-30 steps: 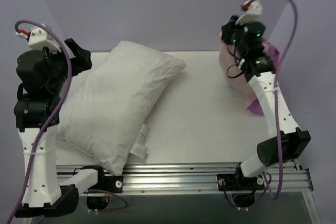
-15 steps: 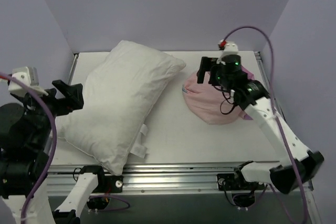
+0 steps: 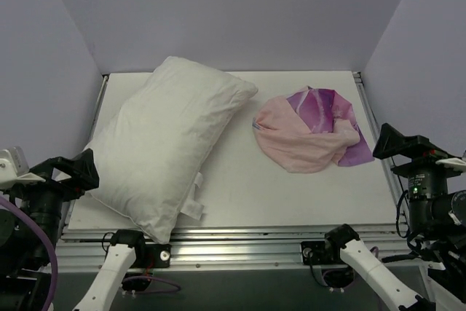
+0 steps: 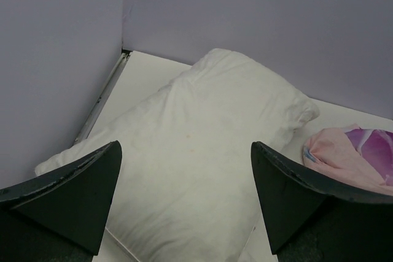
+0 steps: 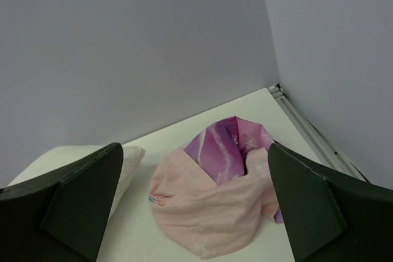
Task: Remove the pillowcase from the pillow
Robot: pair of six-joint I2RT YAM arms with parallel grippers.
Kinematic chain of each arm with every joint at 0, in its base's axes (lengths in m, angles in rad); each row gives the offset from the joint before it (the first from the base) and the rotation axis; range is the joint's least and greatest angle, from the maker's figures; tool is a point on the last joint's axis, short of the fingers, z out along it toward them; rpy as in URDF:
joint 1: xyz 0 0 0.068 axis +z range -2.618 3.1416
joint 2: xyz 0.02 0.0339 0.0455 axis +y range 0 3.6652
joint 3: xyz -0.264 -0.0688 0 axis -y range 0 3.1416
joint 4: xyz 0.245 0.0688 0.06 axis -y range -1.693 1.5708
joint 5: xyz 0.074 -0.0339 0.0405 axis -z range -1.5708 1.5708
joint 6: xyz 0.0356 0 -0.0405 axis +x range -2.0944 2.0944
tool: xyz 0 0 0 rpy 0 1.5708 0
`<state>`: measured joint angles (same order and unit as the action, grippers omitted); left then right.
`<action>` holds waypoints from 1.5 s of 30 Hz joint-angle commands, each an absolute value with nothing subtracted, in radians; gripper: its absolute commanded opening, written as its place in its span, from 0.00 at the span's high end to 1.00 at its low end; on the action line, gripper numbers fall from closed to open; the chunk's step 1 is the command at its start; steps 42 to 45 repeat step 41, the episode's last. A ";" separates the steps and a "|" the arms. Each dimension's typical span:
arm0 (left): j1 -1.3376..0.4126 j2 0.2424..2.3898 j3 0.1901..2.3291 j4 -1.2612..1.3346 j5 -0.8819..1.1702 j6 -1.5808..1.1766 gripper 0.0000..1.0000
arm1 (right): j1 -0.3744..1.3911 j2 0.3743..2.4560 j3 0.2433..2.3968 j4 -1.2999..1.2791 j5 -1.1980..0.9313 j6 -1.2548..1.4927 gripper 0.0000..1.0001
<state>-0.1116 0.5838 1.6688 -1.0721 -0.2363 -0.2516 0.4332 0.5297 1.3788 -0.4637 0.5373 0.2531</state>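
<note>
Looking down from above, the white table (image 3: 291,187) sits between lilac walls (image 3: 218,12), the bare pillow (image 3: 167,140) slanting at left and the pillowcase (image 3: 309,132) crumpled right of centre (pale pink mostly outward), while the left gripper (image 3: 76,169) and right gripper (image 3: 389,143) are half cut off at the bottom corners. Left wrist: jaws wide and empty, framing the pillow. Right wrist: jaws wide and empty, pillowcase central, a pillow corner peeking at the left-hand finger.
</note>
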 commanded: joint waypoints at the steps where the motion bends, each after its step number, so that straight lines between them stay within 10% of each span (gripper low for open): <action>1: -0.136 0.562 1.628 -1.108 -0.334 -0.259 0.06 | 0.433 0.468 1.313 -0.528 0.609 0.222 0.00; 45: -0.229 0.279 1.126 -0.896 -0.506 -0.371 0.06 | 0.440 0.298 1.100 -0.443 0.690 0.160 0.01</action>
